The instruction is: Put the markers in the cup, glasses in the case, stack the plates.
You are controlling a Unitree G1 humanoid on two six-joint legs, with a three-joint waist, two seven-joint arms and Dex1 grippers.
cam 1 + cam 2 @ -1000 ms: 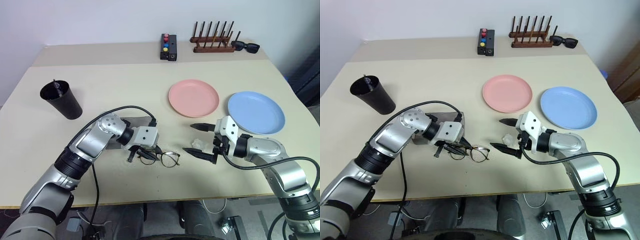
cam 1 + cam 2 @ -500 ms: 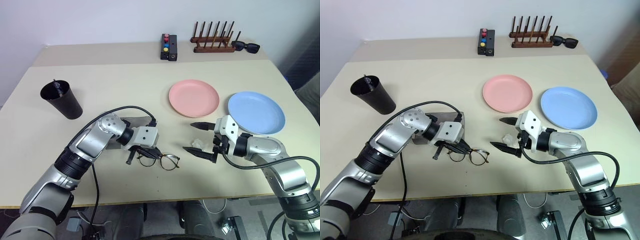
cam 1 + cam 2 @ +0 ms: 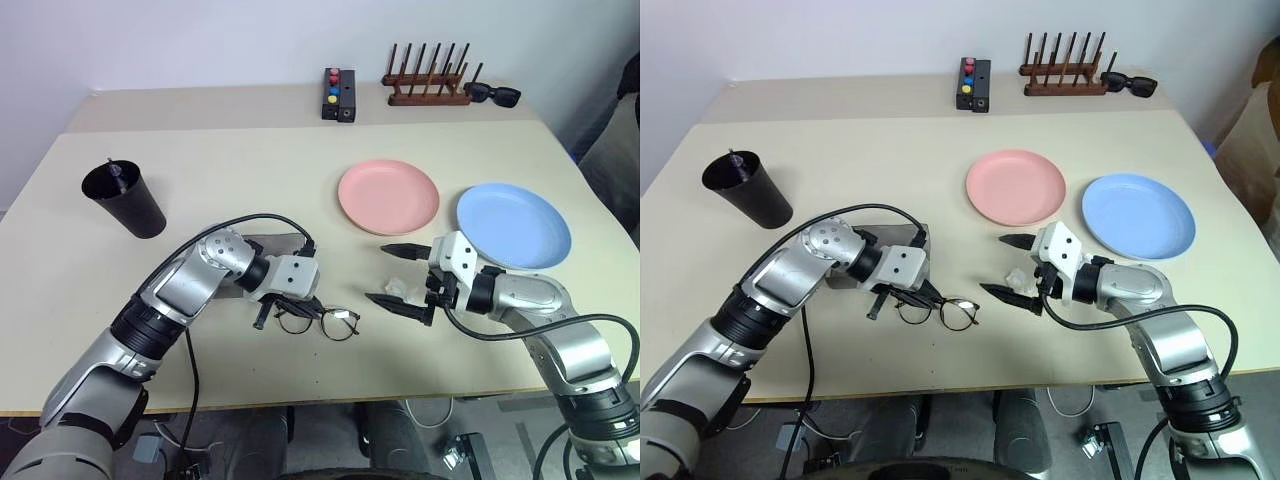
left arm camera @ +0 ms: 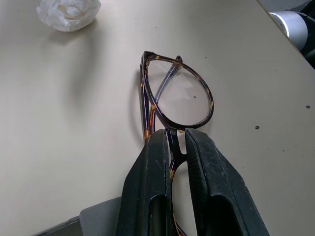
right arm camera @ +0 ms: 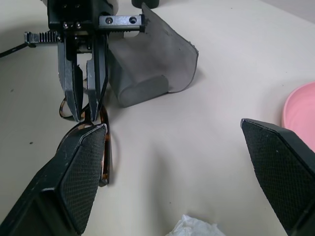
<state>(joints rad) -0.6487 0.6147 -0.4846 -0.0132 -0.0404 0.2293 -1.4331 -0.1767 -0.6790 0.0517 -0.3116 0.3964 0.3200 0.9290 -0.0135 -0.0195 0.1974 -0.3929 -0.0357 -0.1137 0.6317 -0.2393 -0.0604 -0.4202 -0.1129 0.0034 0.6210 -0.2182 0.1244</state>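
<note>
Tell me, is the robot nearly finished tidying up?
Not yet. A marker tip already shows in the cup. The left gripper is at the glasses, lying beside the open case. The pink plate and blue plate lie apart, unstacked.

We see the glasses (image 3: 328,322) folded flat on the surface, the open grey case (image 3: 895,238) just behind, the pink plate (image 3: 388,196) beside the blue plate (image 3: 513,224), and the black cup (image 3: 124,199) upright with a marker (image 3: 117,172) inside.
</note>
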